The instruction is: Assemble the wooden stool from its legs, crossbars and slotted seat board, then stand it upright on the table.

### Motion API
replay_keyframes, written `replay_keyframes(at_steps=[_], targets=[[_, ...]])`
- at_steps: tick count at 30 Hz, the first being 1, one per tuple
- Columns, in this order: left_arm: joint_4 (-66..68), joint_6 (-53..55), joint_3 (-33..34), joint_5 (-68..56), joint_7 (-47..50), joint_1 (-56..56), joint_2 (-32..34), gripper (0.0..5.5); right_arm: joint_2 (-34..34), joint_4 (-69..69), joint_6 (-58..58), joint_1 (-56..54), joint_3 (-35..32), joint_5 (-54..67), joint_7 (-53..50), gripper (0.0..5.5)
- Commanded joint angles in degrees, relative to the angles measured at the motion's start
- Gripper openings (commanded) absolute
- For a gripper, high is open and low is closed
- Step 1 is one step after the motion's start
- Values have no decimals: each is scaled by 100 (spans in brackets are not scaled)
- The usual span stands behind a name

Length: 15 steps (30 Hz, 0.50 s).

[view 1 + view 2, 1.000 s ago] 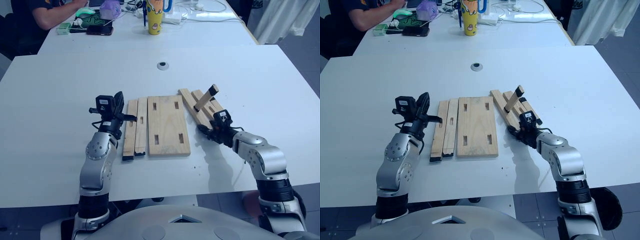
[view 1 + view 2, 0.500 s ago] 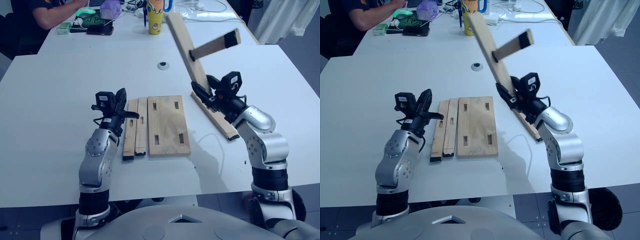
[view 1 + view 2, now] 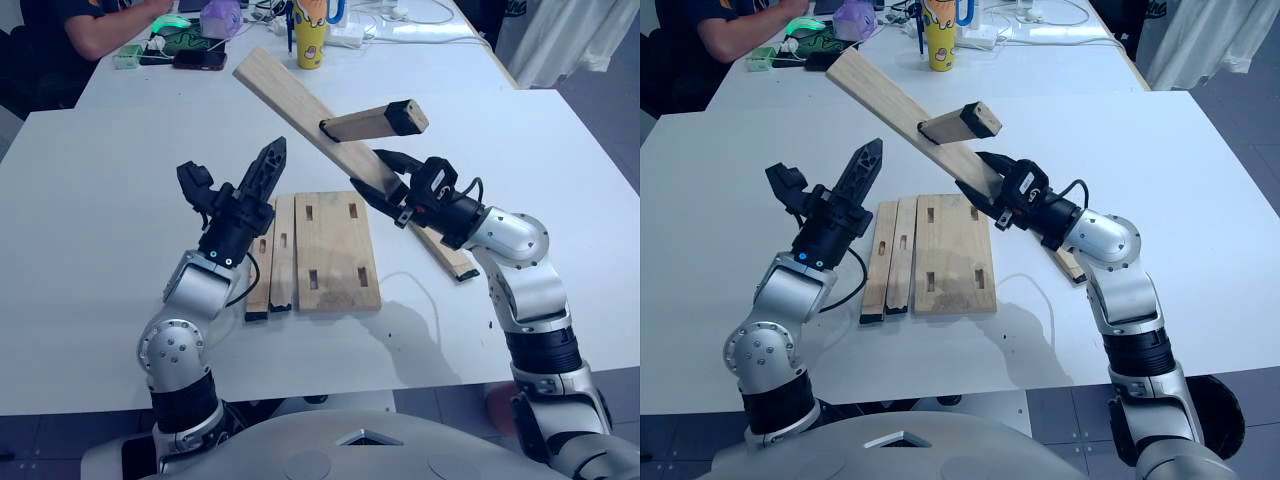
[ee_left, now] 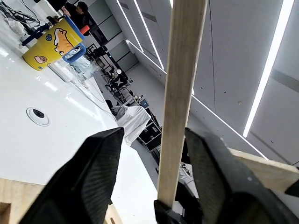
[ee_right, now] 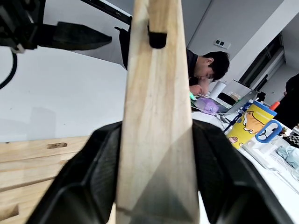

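Now the right gripper (image 3: 368,172) is raised over the middle of the white surface (image 3: 100,200), its fingers (image 5: 96,184) clamped on both narrow edges of a long wooden leg (image 3: 300,100). This leg is off the surface and tilted, its free end slanting up toward the far left corner, well above everything else. A short crossbar (image 3: 372,121) is plugged into a slot in the leg just above the grip and sticks out toward the right edge, its dark-tipped end free in the air. The left gripper (image 3: 235,172) is also lifted, over the left half of the surface, with its fingers (image 4: 84,182) about half open and holding nothing; both point up toward the lifted leg but stay apart from it. Below, the slotted seat board (image 3: 337,250) lies flat near the middle of the surface, closer to the near edge, its four slots facing up. A pair of legs (image 3: 270,255) lies flat side by side just beside the board's left long edge, running parallel to it. One more leg (image 3: 447,255) lies flat at an angle on the board's right, partly hidden under the right gripper. A yellow mug (image 3: 310,42) stands on a second surface beyond the far edge.
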Motion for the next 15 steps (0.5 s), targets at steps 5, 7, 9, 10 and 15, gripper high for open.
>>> replay_keyframes(at_steps=[5, 7, 9, 10, 15], targets=[[-236, -139, -86, -510, 220, -166, 235, 362, -118, -19, -184, -7, 72, 125, 362, 208], [-244, -183, -118, -546, 246, -195, 282, 391, -127, -126, -71, 32, 90, 279, 505, 208], [-216, -220, -146, -527, 251, -222, 341, 419, -146, -239, 43, 72, 113, 441, 629, 208], [-199, -241, -156, -521, 253, -229, 365, 435, -162, -295, 95, 94, 126, 510, 691, 208], [-138, -392, -136, -608, 248, -285, 428, 442, -198, -301, 145, 85, 161, 506, 741, 208]])
